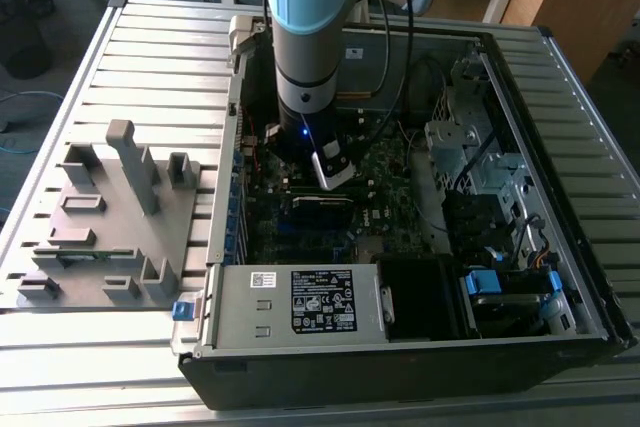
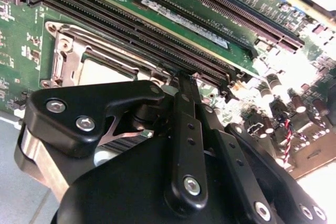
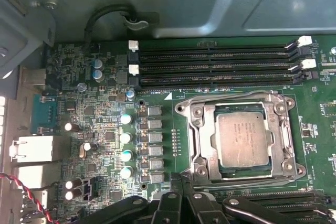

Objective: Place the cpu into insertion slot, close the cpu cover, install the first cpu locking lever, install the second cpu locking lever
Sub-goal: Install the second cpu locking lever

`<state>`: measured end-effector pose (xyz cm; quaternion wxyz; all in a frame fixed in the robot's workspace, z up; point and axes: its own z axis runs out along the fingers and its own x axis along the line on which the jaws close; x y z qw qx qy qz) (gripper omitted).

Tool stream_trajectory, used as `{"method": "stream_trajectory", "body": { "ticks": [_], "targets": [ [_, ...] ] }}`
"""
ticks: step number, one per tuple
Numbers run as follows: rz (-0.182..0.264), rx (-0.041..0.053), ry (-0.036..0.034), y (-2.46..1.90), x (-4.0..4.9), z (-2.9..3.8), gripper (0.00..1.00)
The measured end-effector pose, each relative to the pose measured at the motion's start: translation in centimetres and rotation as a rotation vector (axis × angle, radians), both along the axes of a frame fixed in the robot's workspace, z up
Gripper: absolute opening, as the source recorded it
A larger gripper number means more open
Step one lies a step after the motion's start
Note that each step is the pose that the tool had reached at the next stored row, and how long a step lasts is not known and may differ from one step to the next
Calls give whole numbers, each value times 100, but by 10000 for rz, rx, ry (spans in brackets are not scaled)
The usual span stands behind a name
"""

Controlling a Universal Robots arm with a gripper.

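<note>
Grey-brown square metal cpu (image 3: 243, 139): in the first wrist view, seated in the silver-rimmed black insertion slot (image 3: 195, 141).
Black gripper (image 2: 181, 85): pressed together, empty, just beside the slot.
Exterior view: the arm hides the socket.

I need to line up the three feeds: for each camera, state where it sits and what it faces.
Exterior view: off the arm, above, looking down into the open computer case; the arm shows.
First wrist view: on the arm, facing the motherboard, the cpu under the cpu cover; gripper links at the edge.
Second wrist view: on the arm, close behind the gripper.
Both wrist views share the insertion slot.
</note>
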<state>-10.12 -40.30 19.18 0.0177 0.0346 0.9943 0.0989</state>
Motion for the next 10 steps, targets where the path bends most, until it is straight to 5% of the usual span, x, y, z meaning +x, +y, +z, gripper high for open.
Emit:
{"method": "stream_trajectory", "body": {
  "ticks": [10],
  "targets": [
    [-1,1,-1,1,-2,-11,10]
  ]
}}
